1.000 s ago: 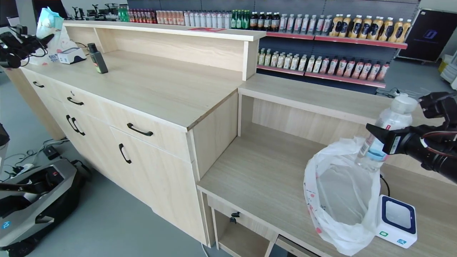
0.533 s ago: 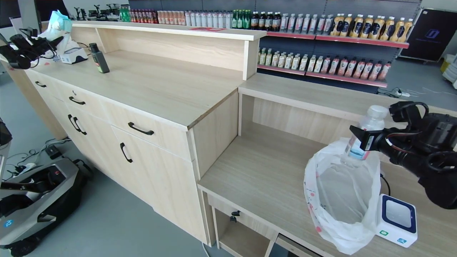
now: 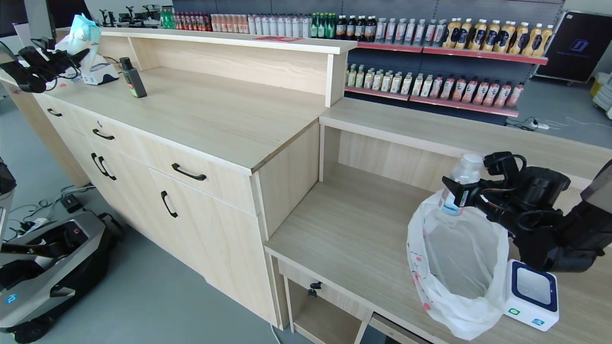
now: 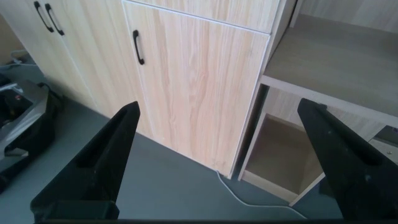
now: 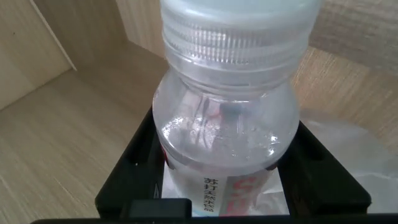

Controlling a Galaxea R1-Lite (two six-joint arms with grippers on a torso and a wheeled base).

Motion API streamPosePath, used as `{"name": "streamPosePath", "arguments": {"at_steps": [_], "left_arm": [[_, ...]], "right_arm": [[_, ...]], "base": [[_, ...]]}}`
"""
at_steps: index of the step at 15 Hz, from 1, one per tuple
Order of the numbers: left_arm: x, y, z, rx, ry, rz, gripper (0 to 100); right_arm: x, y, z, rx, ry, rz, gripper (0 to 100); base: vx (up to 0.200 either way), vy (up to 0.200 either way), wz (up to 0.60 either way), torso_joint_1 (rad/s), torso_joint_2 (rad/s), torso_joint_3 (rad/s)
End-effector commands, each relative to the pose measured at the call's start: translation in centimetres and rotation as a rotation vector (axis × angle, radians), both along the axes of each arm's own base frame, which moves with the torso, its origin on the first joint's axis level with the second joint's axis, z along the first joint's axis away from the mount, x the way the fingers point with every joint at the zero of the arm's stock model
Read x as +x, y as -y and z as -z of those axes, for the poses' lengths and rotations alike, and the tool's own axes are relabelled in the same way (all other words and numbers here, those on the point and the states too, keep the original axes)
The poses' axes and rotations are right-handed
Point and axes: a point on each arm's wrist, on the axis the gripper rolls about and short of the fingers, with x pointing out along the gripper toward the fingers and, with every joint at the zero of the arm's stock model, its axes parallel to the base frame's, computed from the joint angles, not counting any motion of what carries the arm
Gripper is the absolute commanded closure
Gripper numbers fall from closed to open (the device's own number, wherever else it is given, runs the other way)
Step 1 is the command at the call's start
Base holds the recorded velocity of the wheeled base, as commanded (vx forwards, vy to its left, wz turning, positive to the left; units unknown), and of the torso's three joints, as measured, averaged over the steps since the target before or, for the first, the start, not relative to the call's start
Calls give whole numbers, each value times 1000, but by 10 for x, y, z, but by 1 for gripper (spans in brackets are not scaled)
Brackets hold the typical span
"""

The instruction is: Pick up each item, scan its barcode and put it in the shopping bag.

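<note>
My right gripper [image 3: 458,195] is shut on a clear water bottle [image 3: 456,185] with a white cap and a blue-and-white label. It holds the bottle upright at the far rim of the white plastic shopping bag [image 3: 459,267], which stands open on the lower counter [image 3: 354,229]. In the right wrist view the water bottle [image 5: 230,124] sits between the black fingers [image 5: 134,168], cap toward the camera. A white and blue barcode scanner [image 3: 531,295] sits just right of the bag. My left gripper [image 4: 217,162] hangs open over the floor in front of the cabinet doors.
A tall wooden counter [image 3: 191,110] with drawers and black handles runs to the left, with a dark bottle and a white box [image 3: 98,74] on it. Shelves of bottles [image 3: 430,57] line the back wall. Another machine [image 3: 43,267] sits on the floor.
My right arm has carried the bottle leftward and down, from beside the bag to its far rim. The camera has shifted slightly.
</note>
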Motion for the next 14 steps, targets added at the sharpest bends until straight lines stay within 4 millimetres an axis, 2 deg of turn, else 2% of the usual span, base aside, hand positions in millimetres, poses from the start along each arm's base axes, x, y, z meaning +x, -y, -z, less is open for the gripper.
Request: {"name": "streamPosePath", "arguments": {"at_steps": [1,4,14], "left_arm": [[0,0,0,1,-1,0,0],[0,0,0,-1,-1,0,0],[0,0,0,-1,-1,0,0]], "right_arm": [[11,1,27,3,-47,-2,100],[13,1,42,3,-62,-10,100],[10,5,67,-47,-83,-32,100]], "base": [[0,0,0,0,0,0],[0,0,0,0,0,0],[0,0,0,0,0,0]]}}
